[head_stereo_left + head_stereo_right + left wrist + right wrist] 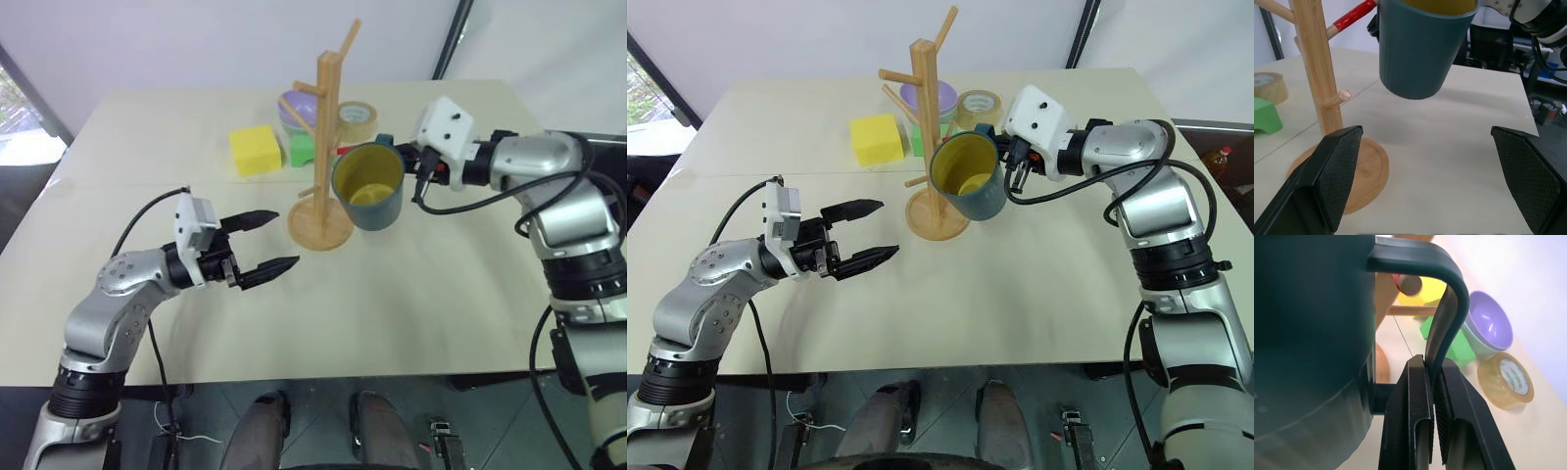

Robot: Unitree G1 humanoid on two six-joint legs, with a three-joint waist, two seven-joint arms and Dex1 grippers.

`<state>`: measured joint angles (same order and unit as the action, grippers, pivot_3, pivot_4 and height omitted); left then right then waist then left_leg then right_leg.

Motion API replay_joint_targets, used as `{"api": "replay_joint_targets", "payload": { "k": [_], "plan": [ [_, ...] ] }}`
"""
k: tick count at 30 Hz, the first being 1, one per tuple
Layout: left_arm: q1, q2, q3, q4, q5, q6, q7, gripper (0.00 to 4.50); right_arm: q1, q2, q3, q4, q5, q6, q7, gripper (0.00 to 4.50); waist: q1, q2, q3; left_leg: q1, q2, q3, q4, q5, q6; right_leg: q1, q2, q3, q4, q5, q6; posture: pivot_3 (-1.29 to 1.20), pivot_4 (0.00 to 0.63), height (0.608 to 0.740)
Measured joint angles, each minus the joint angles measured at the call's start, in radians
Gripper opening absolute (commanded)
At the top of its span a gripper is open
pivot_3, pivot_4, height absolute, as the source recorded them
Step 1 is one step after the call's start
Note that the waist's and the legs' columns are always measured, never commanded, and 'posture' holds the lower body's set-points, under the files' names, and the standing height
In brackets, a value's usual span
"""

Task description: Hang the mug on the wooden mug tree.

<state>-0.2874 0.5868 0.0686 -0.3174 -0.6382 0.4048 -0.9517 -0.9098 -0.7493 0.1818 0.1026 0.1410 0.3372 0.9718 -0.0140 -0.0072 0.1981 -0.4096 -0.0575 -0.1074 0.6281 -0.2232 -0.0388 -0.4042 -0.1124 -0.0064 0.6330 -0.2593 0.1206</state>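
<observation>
Presently: dark teal mug (368, 186) with yellow inside, held off the desk (411, 294) just beside the wooden mug tree (323, 157), mouth tilted toward the camera. Right claw (1434, 396) clamped on the mug's loop handle (1447, 313). Left claw (263, 242) spread apart, hovering near the tree's base. Behind: yellow sponge (255, 149), green block (302, 149), purple bowl (294, 108), tape roll (357, 119).

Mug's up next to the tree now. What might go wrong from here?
1. The right gripper pinches only the thin handle of the mug, so the mug may swivel or slip.
2. The mug hangs close beside the wooden mug tree; a bump might tip it.
3. The open left gripper sits near the base and may get in the way.
</observation>
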Motion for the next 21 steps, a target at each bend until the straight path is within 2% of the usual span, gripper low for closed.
{"api": "replay_joint_targets", "payload": {
  "k": [13,16,19,21],
  "plan": [
    [0.001,-0.005,-0.001,-0.001,0.001,0.000,0.020,4.50,-0.096,0.094,0.041,0.177,-0.080,-0.073,0.041,0.02,-0.001,0.000,0.000,0.000,0.000,0.000,0.000,0.000,0.000,-0.001,0.001,0.000,0.001,0.000,0.001,0.00,0.150,0.740],
    [0.002,-0.005,-0.002,-0.002,0.001,-0.001,0.024,4.50,-0.099,0.102,0.041,0.193,-0.089,-0.087,0.045,0.93,-0.001,0.000,0.000,0.000,0.000,0.000,0.000,0.000,0.000,-0.001,0.001,0.000,0.001,0.001,0.001,0.00,0.150,0.740],
    [0.004,-0.005,-0.002,-0.005,0.001,-0.001,0.031,4.50,-0.102,0.102,0.038,0.204,-0.105,-0.097,0.032,2.36,0.000,0.000,0.000,0.000,0.000,0.000,0.000,0.000,0.000,-0.001,0.001,0.000,0.001,0.001,0.001,0.00,0.150,0.740],
    [0.005,-0.005,-0.002,-0.008,0.002,-0.001,0.033,4.50,-0.101,0.094,0.037,0.204,-0.116,-0.105,0.029,2.36,-0.001,0.000,0.000,0.000,0.000,0.000,0.000,0.000,0.000,-0.001,0.001,0.000,0.001,0.001,0.001,0.00,0.150,0.740]
  ]
}}
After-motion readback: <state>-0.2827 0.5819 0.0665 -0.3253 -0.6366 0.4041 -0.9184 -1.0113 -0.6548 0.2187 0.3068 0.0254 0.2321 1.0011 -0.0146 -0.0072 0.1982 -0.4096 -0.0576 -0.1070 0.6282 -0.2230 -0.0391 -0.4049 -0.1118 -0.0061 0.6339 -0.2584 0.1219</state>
